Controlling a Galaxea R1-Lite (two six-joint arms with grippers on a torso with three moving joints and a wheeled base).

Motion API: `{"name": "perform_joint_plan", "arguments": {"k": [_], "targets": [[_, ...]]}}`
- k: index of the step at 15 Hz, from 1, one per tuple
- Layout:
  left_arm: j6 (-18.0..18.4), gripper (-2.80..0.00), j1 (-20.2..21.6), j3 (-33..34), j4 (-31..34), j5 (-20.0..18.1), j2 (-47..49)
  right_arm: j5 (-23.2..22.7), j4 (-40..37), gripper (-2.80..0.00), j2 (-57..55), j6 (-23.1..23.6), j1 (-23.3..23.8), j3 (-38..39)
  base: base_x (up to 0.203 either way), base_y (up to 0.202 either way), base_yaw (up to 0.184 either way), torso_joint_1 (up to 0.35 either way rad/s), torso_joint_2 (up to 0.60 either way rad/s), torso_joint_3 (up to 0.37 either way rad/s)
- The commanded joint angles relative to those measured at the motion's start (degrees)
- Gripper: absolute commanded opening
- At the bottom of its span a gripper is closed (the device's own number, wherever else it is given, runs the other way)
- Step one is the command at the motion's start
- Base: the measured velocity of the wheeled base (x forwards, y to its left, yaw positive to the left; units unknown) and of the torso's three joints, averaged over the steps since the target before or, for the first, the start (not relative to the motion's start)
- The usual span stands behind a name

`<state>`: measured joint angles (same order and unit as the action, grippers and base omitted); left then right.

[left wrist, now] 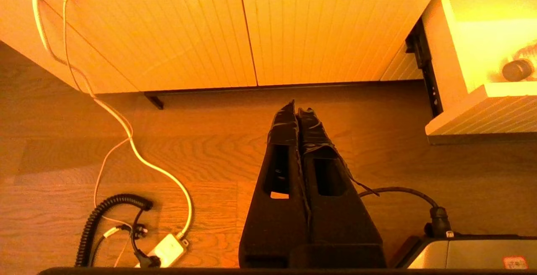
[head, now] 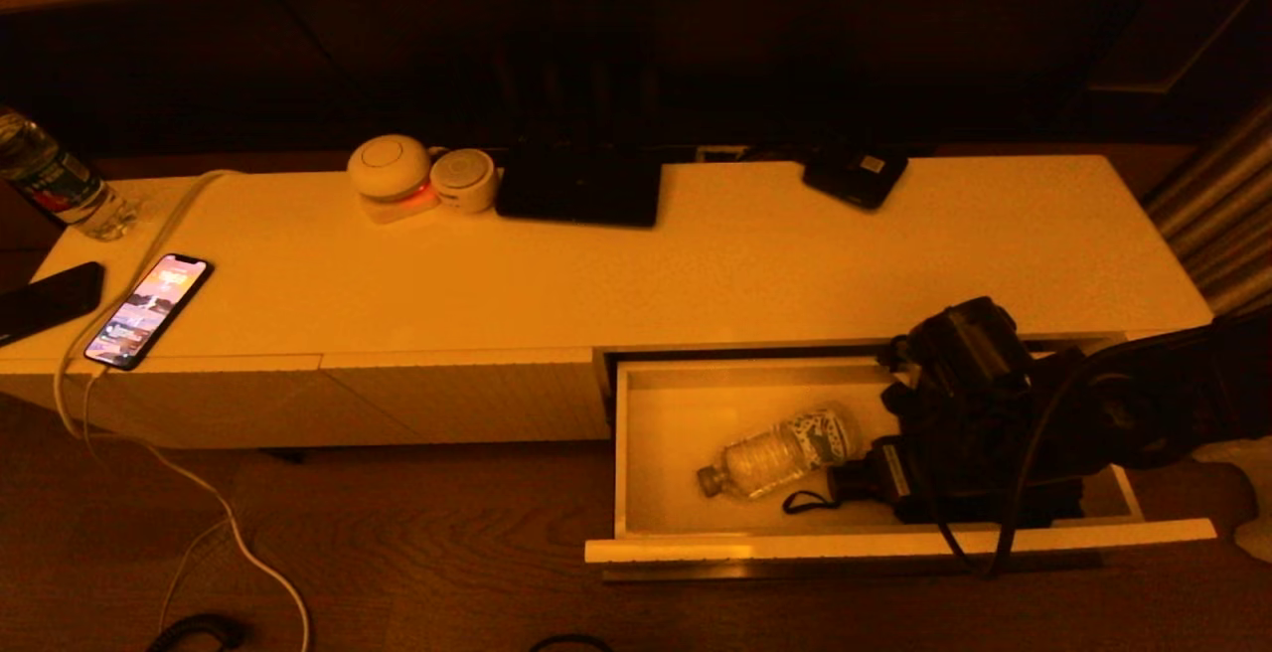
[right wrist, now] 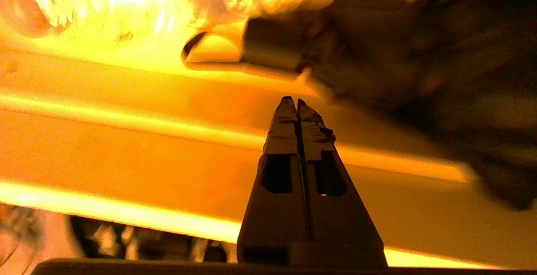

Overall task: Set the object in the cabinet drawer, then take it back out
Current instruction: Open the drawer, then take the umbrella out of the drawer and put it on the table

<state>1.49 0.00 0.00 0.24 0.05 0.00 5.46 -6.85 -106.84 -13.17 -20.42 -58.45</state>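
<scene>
With its jaws pressed together and empty, the right gripper low in the drawer could nudge the bottle, seemingly just beside it, and roll it away.

Open drawer at the cabinet's right end, other things on top.

The cabinet drawer stands pulled out; a bottle lies in it, left of the right arm. On the cabinet top, 2 phones lie at the left, a second bottle behind them.
</scene>
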Motion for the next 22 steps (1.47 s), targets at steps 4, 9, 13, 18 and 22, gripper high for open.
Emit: {"name": "perform_joint_plan", "arguments": {"k": [4,9,13,18,22], "targets": [[0.01,-2.8,0.0,0.0,0.02,0.04,0.0,1.54,0.61,-2.8,6.35,12.78,1.63,1.71,0.0,0.0,0.0,0.0,0.0,0.0],[0.01,-2.8,0.0,0.0,0.02,0.04,0.0,1.71,0.12,-2.8,12.55,48.07,7.19,3.09,0.0,0.0,0.0,0.0,0.0,0.0],[0.01,-2.8,0.0,0.0,0.02,0.04,0.0,5.07,-1.56,-2.8,15.1,78.49,11.22,3.65,0.0,0.0,0.0,0.0,0.0,0.0],[0.01,-2.8,0.0,0.0,0.02,0.04,0.0,5.08,-2.73,-2.8,11.48,97.81,16.12,3.08,0.0,0.0,0.0,0.0,0.0,0.0],[0.01,-2.8,0.0,0.0,0.02,0.04,0.0,-3.52,-7.74,-2.8,7.66,102.7,20.69,0.25,0.0,0.0,0.0,0.0,0.0,0.0]]}}
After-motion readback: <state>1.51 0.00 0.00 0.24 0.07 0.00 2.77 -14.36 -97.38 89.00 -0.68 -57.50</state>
